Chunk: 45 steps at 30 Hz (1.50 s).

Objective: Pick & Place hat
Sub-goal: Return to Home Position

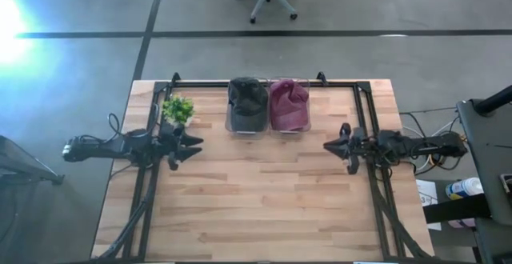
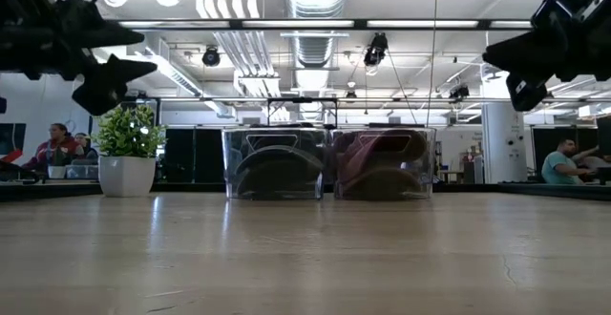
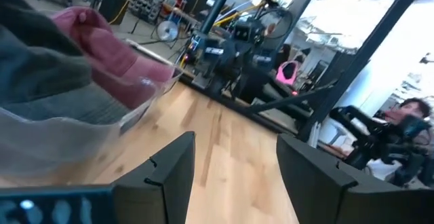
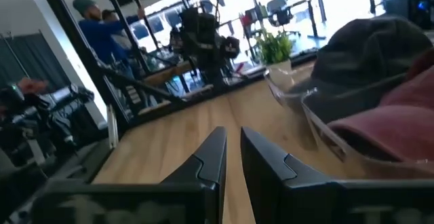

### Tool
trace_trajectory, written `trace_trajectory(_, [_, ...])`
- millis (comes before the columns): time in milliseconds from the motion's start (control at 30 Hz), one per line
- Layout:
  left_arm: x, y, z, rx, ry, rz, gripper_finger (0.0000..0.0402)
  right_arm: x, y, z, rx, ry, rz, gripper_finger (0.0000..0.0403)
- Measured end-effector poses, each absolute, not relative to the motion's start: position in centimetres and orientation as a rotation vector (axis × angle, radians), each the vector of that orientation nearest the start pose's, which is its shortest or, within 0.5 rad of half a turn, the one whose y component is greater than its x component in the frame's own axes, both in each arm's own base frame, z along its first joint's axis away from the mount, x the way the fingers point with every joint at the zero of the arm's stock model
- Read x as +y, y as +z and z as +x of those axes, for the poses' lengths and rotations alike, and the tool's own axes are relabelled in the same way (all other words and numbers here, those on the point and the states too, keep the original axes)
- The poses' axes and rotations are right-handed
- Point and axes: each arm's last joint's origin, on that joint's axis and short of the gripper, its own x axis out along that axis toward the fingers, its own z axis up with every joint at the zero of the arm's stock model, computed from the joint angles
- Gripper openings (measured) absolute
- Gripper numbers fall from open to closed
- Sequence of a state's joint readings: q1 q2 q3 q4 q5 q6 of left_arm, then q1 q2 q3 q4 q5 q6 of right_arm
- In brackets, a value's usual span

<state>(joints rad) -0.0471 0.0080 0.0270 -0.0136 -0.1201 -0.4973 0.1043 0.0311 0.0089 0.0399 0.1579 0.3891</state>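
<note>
- The left claw (image 1: 195,146) hangs above the left side of the tabletop (image 1: 264,204), pointing inward. Its fingers (image 3: 173,176) stand partly open and hold nothing.
- A small potted plant (image 1: 178,109) stands at the back of the tabletop, just behind the left claw.
- The left transparent bin (image 1: 228,122) sits at the middle of the back edge, with the black cap (image 1: 247,98) inside it.
- The right transparent bin (image 1: 309,117) stands side by side with the left one, their walls touching. A maroon cap (image 1: 288,104) lies inside it.
- The right claw (image 1: 329,146) hangs above the right side of the tabletop, pointing inward and well apart from the bins. Its fingers (image 4: 210,159) are drawn narrow, with only a slim gap between them, and grip nothing.
</note>
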Motion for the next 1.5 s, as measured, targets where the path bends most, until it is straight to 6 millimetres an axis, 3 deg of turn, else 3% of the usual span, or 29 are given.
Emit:
trace_trajectory(267, [-0.1, 16.8, 9.9, -0.017, 0.067, -0.498, 0.0202, 0.6, 16.4, 10.1, 0.019, -0.058, 0.386, 0.0043])
trace_trajectory(533, [-0.1, 17.0, 9.7, -0.062, 0.055, -0.502, 0.0202, 0.5, 17.2, 9.6, -0.07, -0.042, 0.399, 0.0043])
trace_trajectory(967, [-0.1, 17.0, 9.7, -0.063, 0.058, -0.502, 0.0202, -0.5, 17.0, 9.7, -0.076, -0.149, 0.392, 0.0043])
trace_trajectory(1500, [-0.1, 17.0, 9.7, -0.063, 0.058, -0.501, 0.0202, -0.5, 17.0, 9.7, -0.071, -0.141, 0.347, 0.0043])
